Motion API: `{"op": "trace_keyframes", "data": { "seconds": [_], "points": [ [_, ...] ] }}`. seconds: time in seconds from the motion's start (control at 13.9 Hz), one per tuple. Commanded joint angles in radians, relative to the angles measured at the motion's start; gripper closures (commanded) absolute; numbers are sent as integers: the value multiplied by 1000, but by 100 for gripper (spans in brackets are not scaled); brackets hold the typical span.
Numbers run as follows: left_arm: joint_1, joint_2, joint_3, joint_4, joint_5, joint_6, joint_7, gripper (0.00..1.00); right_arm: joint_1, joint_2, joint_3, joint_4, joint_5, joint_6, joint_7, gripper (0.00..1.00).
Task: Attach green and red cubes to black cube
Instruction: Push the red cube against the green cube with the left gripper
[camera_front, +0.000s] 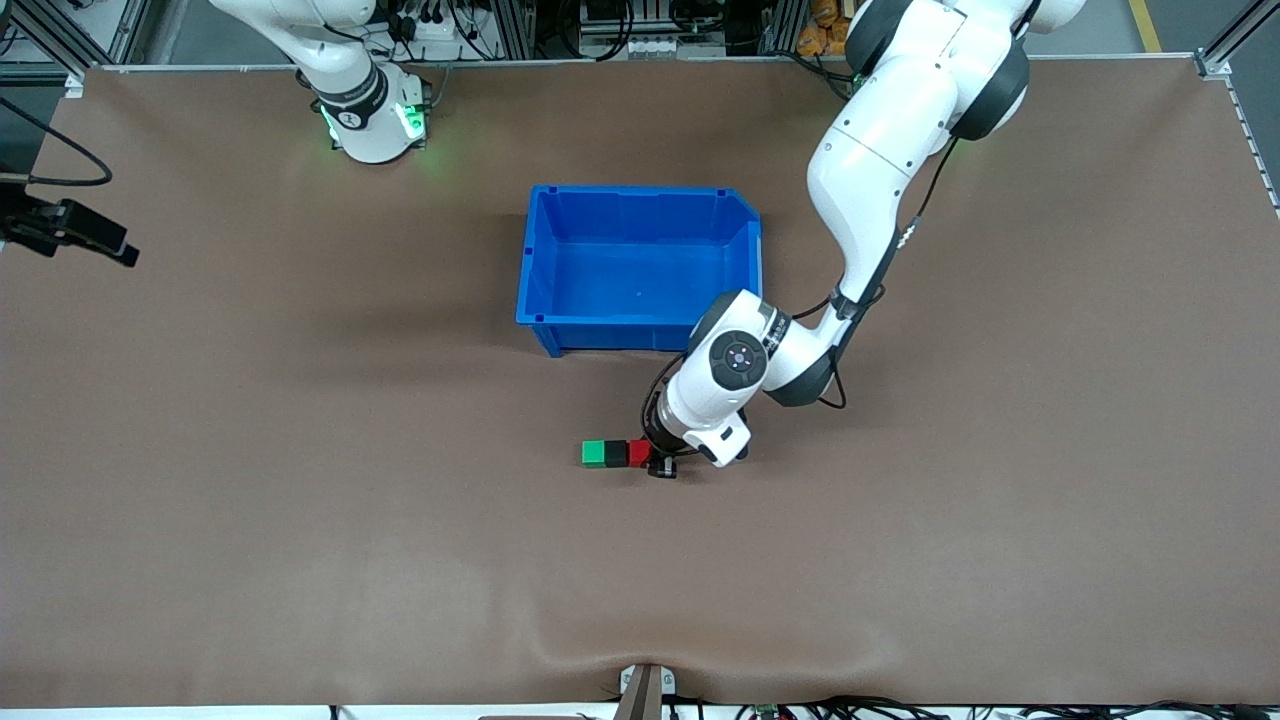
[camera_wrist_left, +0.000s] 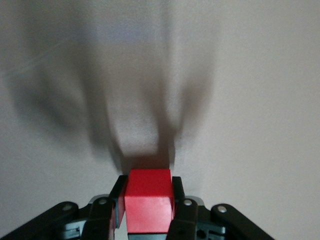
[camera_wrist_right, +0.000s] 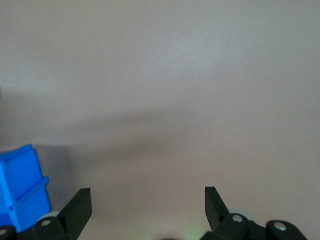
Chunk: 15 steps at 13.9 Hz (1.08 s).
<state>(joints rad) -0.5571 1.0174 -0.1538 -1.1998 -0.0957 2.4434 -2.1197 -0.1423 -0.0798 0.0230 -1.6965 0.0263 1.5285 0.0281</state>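
Cubes sit in a short row on the brown table (camera_front: 300, 520), nearer the front camera than the blue bin (camera_front: 640, 268). The green cube (camera_front: 595, 453) is at the end of the row toward the right arm's side. Touching it is the black cube (camera_front: 616, 454), in the middle. The red cube (camera_front: 639, 453) touches the black one at the end toward the left arm's side.

The left gripper (camera_front: 661, 464) is down at the red cube. In the left wrist view its two black fingers (camera_wrist_left: 118, 200) press on both sides of the red cube (camera_wrist_left: 148, 206), pinching it tight. The green and black cubes do not show in that view.

The right arm waits near its base. The right gripper (camera_wrist_right: 148, 209) hangs over bare table with its fingers spread wide and nothing between them. A corner of the blue bin (camera_wrist_right: 22, 192) shows beside it in the right wrist view.

The blue bin has nothing in it.
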Motion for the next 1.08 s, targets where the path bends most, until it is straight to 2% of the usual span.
{"op": "trace_keyframes", "data": {
  "seconds": [0.0, 0.07, 0.43, 0.65, 1.01],
  "points": [
    [-21, 18, 10, 9, 16, -58, 7, 34, -13, -11, 12, 8, 23, -60, -43, 0],
    [-21, 15, 10, 9, 17, -58, 12, 0, -11, -21, 12, 6, 23, -85, -59, 0],
    [-9, -63, 8, 11, 17, -167, 79, 0, -11, -72, 14, -6, 21, -110, -59, 0],
    [8, -149, 8, 11, 17, -298, 202, 0, -11, -64, 17, 15, 20, -113, -47, 0],
    [98, -316, 2, 6, 20, -489, 375, 0, -14, -64, 15, 15, 20, -114, -47, 0]
  ]
}}
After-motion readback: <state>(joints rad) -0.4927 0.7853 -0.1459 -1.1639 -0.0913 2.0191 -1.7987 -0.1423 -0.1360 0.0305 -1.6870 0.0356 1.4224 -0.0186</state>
